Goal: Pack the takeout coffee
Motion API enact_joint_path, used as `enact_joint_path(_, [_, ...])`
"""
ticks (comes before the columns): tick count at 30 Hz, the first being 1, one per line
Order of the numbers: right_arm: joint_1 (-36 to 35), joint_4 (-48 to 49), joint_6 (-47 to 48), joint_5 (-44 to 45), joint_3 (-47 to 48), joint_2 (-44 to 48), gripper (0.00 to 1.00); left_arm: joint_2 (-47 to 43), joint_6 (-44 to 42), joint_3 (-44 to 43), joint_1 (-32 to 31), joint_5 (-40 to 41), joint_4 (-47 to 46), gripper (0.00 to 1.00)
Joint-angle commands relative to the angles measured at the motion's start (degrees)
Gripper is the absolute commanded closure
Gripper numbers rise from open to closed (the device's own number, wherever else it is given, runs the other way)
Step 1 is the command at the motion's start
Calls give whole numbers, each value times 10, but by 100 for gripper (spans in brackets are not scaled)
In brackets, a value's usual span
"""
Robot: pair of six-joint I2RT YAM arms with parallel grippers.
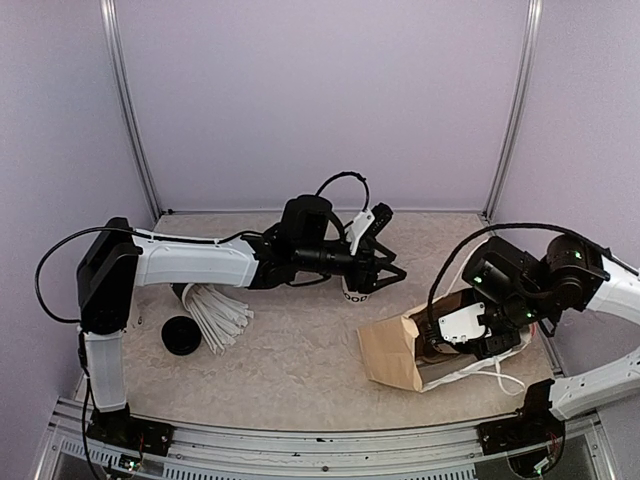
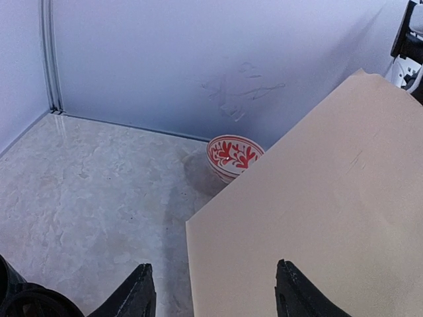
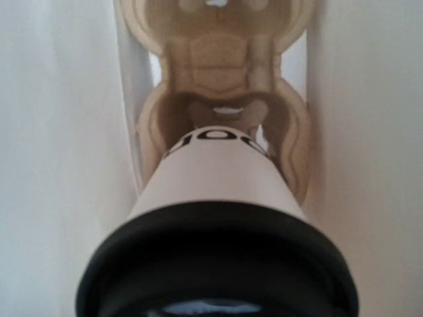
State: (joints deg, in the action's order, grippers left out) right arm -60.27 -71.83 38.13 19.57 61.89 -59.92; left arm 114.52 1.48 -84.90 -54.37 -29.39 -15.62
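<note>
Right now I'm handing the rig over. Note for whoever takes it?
Left hand: open, empty, beside the paper bag.
Right hand: reaching into the bag; its grip is hidden.
One coffee cup lies in the bag, base at the pulp carrier.
Second cup is on the table by the left hand, not yet packed.
To do: pack it.

We count two takeout cups: the lidded cup (image 3: 218, 178) straight ahead of the right jaws, the other cup (image 1: 356, 291) just below the left jaws. One paper bag (image 2: 317, 198) ahead of the left jaws, one red-patterned bowl (image 2: 232, 155) beyond it.
</note>
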Motion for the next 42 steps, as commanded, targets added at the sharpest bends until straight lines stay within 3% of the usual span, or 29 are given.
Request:
enact_joint_path(1, [-6,10,37,-45,-25,26,62,21,-31,-12,-5,-29,15,39])
enact_joint_path(7, [-6,4,31,-62,-39,24,62,34,-41,-26,-8,-39,32,39])
enact_joint_path(18, [-6,94,44,45,-75,38,65,49,-44,-33,-8,-54,38,39])
enact_joint_path(36, [-6,125,60,9,-118,66,67,56,-40,-23,-6,-72,29,40])
enact_joint_path(42, [-6,182,88,47,-158,91,68,54,-47,-14,-4,-63,29,40])
